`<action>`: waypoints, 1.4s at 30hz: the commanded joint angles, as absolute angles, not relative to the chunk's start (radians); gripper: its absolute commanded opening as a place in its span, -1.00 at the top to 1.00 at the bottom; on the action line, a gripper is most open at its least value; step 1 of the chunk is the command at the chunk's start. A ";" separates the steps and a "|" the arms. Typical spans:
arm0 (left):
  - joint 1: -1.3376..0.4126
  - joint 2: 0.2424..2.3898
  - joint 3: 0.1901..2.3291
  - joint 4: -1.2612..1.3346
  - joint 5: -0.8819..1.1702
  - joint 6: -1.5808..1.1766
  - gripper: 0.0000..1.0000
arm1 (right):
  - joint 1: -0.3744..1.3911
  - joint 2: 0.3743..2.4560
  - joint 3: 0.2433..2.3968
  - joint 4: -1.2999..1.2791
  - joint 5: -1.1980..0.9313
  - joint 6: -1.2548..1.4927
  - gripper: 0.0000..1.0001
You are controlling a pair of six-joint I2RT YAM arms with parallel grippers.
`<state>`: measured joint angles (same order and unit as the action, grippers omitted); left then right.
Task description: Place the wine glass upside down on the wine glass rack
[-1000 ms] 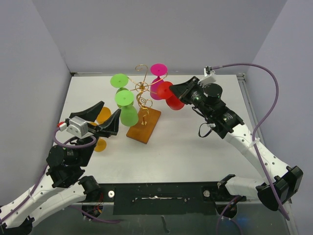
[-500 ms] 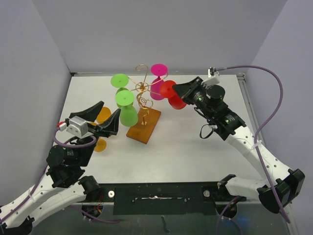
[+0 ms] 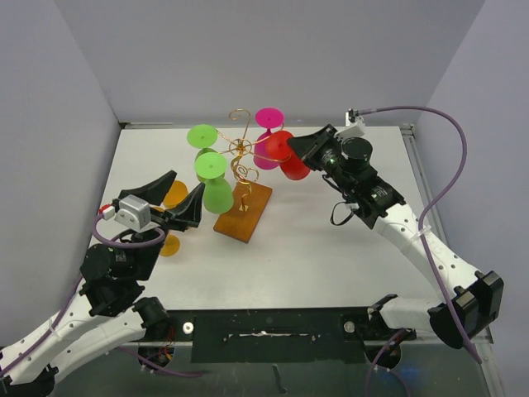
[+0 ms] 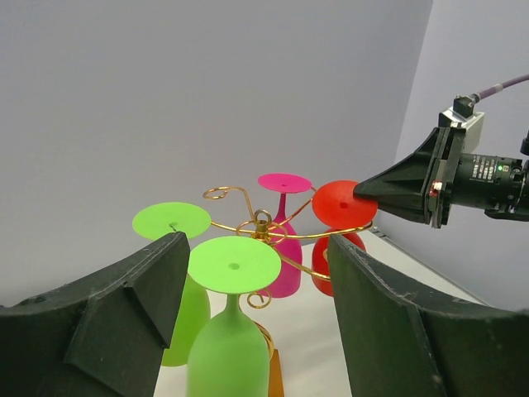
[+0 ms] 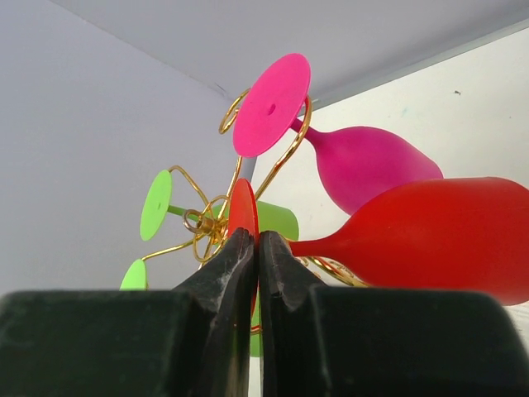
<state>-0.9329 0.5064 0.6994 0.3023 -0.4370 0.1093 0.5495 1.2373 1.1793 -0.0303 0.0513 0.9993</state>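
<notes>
The wine glass rack is a gold wire stand on a brown wooden base, mid-table. My right gripper is shut on the round foot of a red wine glass and holds it upside down at the rack's right side. In the left wrist view the red foot sits just above a gold arm and the bowl hangs below it. I cannot tell if the arm bears it. My left gripper is open and empty, left of the rack.
Two green glasses and a pink one hang upside down on the rack. An orange glass lies on the table under my left gripper. Grey walls close in the left, back and right.
My right gripper has carried the red glass left and slightly back, in against the rack's right arm. The left arm has not moved.
</notes>
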 commanded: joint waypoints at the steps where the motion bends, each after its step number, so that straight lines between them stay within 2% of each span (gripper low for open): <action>1: -0.934 0.508 0.713 0.350 -0.446 0.117 -0.31 | 0.543 1.244 1.231 0.029 0.036 0.979 0.91; 11: -0.934 0.512 0.716 0.341 -0.458 0.115 -0.31 | 0.541 1.225 1.191 0.025 0.029 0.986 0.57; 17: -0.934 0.554 0.745 0.307 -0.536 0.118 -0.50 | 0.537 1.206 1.174 0.020 0.028 0.986 0.35; 22: -0.934 0.622 0.799 0.238 -0.667 0.110 -0.50 | 0.532 1.178 1.158 0.024 0.027 0.978 0.08; 24: -0.934 0.640 0.821 0.218 -0.720 0.095 -0.50 | 0.527 1.162 1.145 0.030 0.026 0.977 -0.11; 27: -0.934 0.654 0.857 0.181 -0.781 0.064 -0.43 | 0.514 1.123 1.125 0.034 0.026 0.976 -0.25; 31: -0.929 0.676 0.907 0.082 -0.886 0.013 -0.24 | 0.502 1.057 1.093 0.029 0.041 0.960 -0.32; 36: -0.911 0.693 0.942 -0.045 -0.980 -0.069 -0.10 | 0.495 0.980 1.057 0.017 0.066 0.945 -0.34; 39: -0.879 0.738 0.993 -0.199 -0.970 -0.155 -0.10 | 0.493 0.946 1.045 -0.009 0.069 0.937 -0.34; 42: -0.784 0.798 1.044 -0.372 -0.874 -0.296 -0.02 | 0.492 0.904 1.023 -0.034 0.074 0.940 -0.35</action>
